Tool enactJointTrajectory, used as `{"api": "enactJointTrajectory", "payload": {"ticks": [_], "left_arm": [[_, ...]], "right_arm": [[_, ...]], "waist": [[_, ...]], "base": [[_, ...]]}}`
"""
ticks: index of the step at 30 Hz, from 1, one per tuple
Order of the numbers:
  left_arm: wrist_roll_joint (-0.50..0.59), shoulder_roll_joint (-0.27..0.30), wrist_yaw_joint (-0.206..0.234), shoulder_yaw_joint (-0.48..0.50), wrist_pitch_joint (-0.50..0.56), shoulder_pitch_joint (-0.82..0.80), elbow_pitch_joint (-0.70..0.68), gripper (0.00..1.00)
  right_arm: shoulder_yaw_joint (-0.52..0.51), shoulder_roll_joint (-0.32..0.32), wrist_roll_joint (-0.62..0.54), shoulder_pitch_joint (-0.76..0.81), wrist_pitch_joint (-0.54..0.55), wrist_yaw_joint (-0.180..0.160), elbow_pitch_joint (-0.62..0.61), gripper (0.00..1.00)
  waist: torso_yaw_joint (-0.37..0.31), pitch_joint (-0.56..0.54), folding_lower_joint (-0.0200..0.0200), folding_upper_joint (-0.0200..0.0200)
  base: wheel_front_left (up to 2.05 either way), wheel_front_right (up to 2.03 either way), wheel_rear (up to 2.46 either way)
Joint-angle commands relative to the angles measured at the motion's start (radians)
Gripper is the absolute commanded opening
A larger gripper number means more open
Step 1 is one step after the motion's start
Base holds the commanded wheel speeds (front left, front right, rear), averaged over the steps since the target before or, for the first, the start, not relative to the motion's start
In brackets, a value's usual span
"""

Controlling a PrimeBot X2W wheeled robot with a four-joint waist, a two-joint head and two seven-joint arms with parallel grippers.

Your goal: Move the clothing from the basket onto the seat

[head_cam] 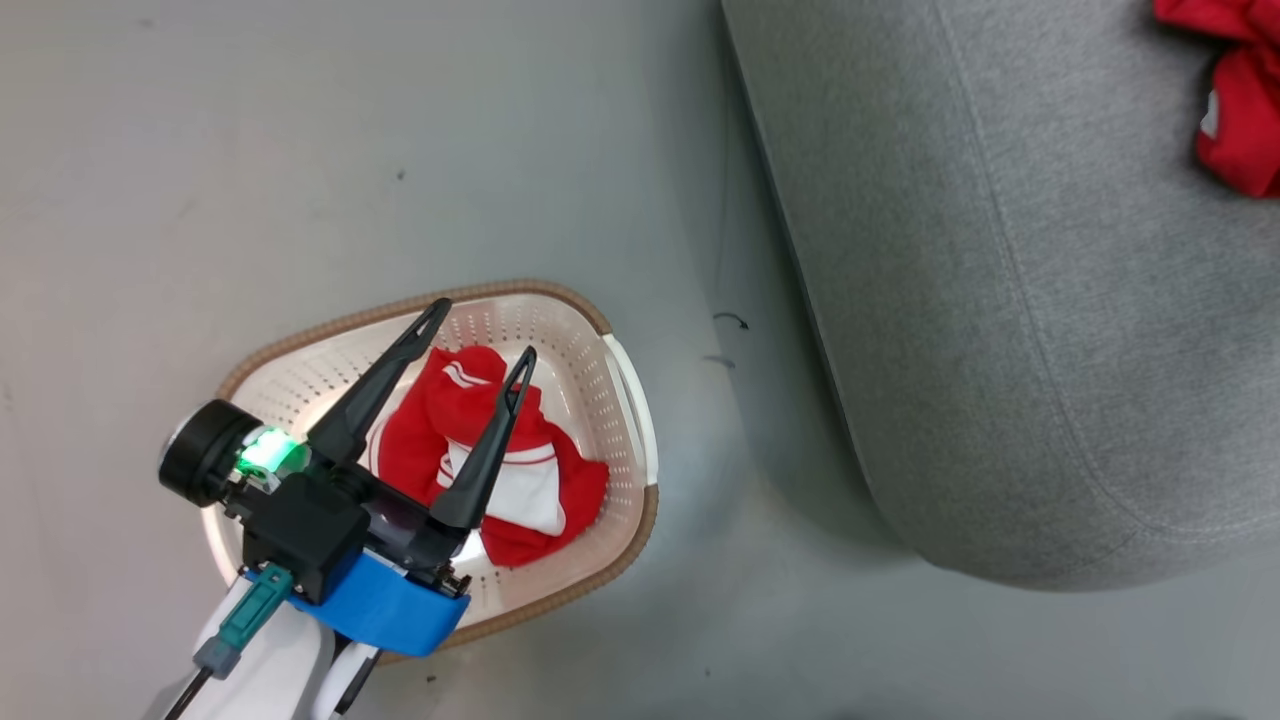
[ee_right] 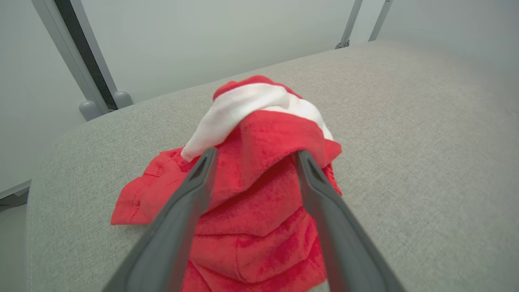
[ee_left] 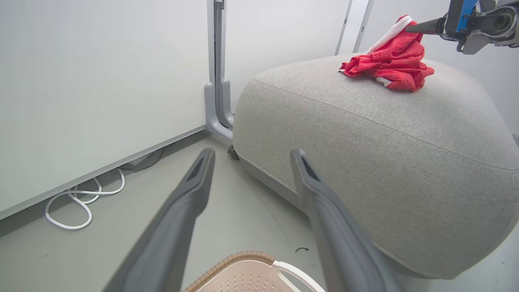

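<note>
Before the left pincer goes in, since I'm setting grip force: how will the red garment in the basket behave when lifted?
Probably floppy: the red garment lies crumpled in folds in the basket, so it should sag and dangle from the left pincer. Likely light, since it looks like thin cloth.

The basket (head_cam: 585, 380) and the large grey seat (head_cam: 1000, 300) are carried by the pale grey floor (head_cam: 300, 150), near each other but apart. A white cable (ee_left: 75, 228) is laid on the floor beside the wall. One red garment (head_cam: 1235, 110) is placed on the seat.
</note>
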Motion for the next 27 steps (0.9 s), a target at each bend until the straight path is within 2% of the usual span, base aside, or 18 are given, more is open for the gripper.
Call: {"api": "enactJointTrajectory", "payload": {"ticks": [1,8,15,21,27], "left_arm": [[-0.009,-0.010,0.003,0.001,-0.005,-0.004,0.017,1.00],[-0.036,-0.083,0.002,0.034,-0.006,0.039,0.069,1.00],[-0.043,-0.152,-0.004,0.072,-0.005,0.093,0.124,1.00],[-0.053,-0.206,-0.007,0.131,-0.005,0.149,0.170,1.00],[-0.039,-0.235,-0.009,0.200,-0.005,0.189,0.212,1.00]], "right_arm": [[0.005,-0.008,-0.015,0.027,-0.016,0.000,0.006,1.00],[0.033,0.034,-0.081,0.115,-0.077,0.000,-0.003,1.00],[0.088,0.117,-0.083,0.231,-0.125,0.000,-0.066,1.00],[0.161,0.181,-0.069,0.372,-0.134,0.000,-0.190,1.00],[0.250,0.228,-0.034,0.531,-0.087,0.000,-0.371,1.00]], "waist": [[0.011,-0.048,-0.0001,0.0000],[0.026,-0.180,-0.0001,0.0000],[0.042,-0.306,-0.0001,0.0000],[0.061,-0.400,-0.0001,0.0000],[0.084,-0.454,-0.0001,0.0000]], "base": [[0.00,0.00,0.00],[0.00,0.00,0.00],[0.00,0.00,0.00],[0.00,0.00,0.00],[0.00,0.00,0.00]]}}
